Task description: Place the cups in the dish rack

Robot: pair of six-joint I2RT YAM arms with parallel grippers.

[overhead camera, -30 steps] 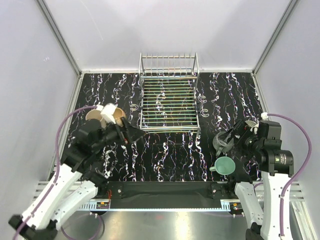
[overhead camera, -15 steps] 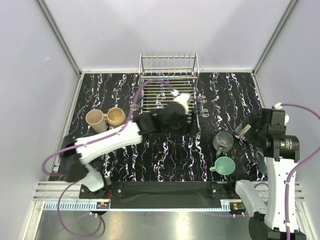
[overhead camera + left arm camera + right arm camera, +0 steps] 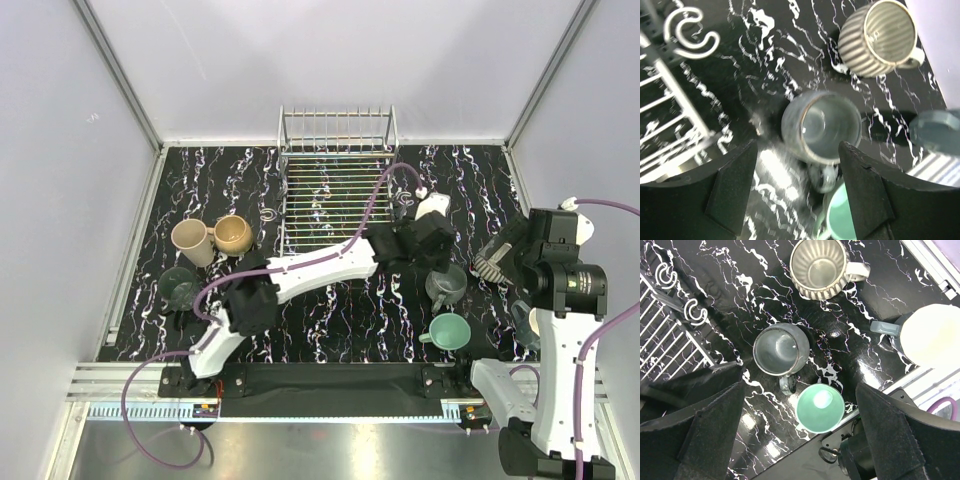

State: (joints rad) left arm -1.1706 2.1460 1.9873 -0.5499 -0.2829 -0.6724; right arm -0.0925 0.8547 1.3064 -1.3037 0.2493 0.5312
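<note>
Since a second ago the left arm has swung away from the tan cups (image 3: 232,234) on its own side and clear across the table (image 3: 350,320). The left gripper (image 3: 797,146) now hangs over the dark grey mug (image 3: 821,127).

Mug: glazed, round, upright, mouth up, with its stubby handle pointing back toward the gripper's base. It stands directly below the gripper, between the two fingers and touching neither. Jaws parted, nothing held. Arm stretched long and low, wrist turned down.

Ribbed beige mug (image 3: 882,37) stands ahead of the fingertips. Teal cup (image 3: 840,220) sits just beside the grey mug. Dish rack (image 3: 662,125), silver wire, lies beyond one finger.

Right gripper (image 3: 800,385) hangs high above the same cluster, jaws spread wide, holding nothing.

Table surface: glossy black with white marbling.
</note>
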